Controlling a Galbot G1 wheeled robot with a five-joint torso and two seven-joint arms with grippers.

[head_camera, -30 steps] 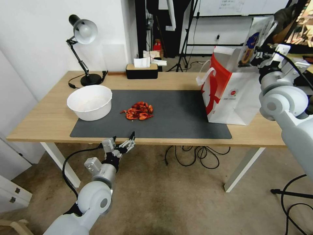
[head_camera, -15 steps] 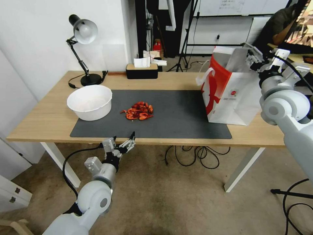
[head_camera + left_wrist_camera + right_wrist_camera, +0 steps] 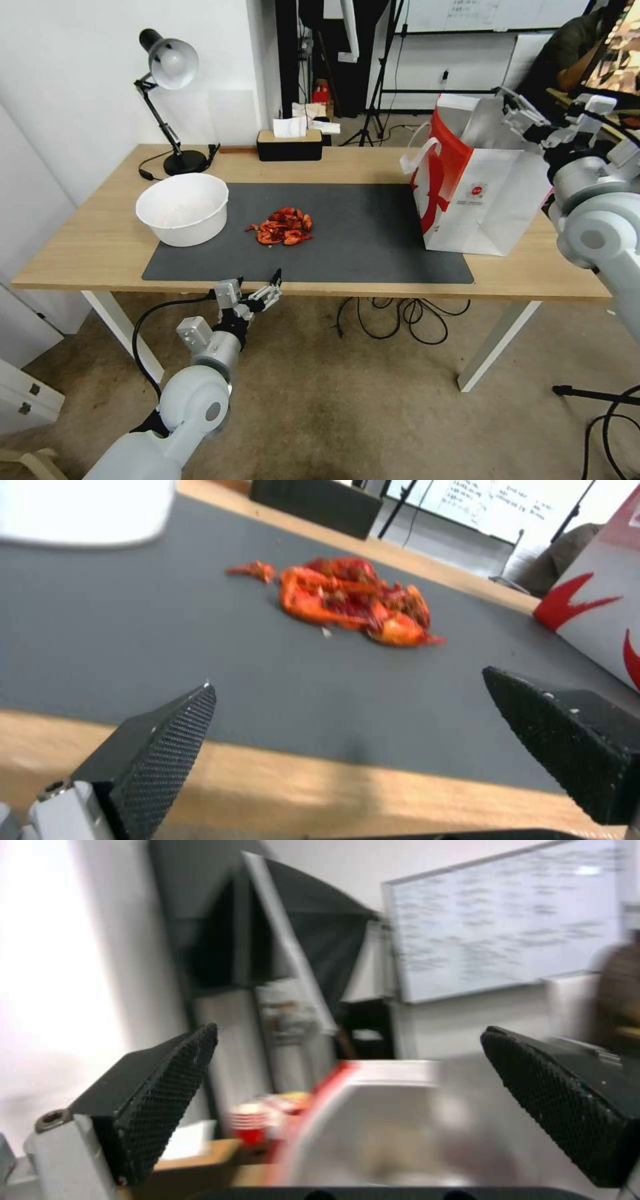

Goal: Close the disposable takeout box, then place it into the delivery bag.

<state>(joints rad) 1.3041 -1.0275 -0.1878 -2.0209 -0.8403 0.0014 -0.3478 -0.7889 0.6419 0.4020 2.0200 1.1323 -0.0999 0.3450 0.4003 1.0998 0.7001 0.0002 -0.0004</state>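
the right end effector (image 3: 527, 120) hangs with fingers spread and empty over the open mouth of the delivery bag (image 3: 477, 200), which stands just below it on the worktop (image 3: 100, 247). the left end effector (image 3: 257, 293), also spread and empty, sits at the worktop's near edge; red crayfish shells (image 3: 283, 228) lie on the grey mat (image 3: 373, 233) just beyond it.

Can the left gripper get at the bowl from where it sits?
Probably yes. The left gripper hangs open just above the table's near edge; the bowl stands just beyond on the mat's left end, nothing between.
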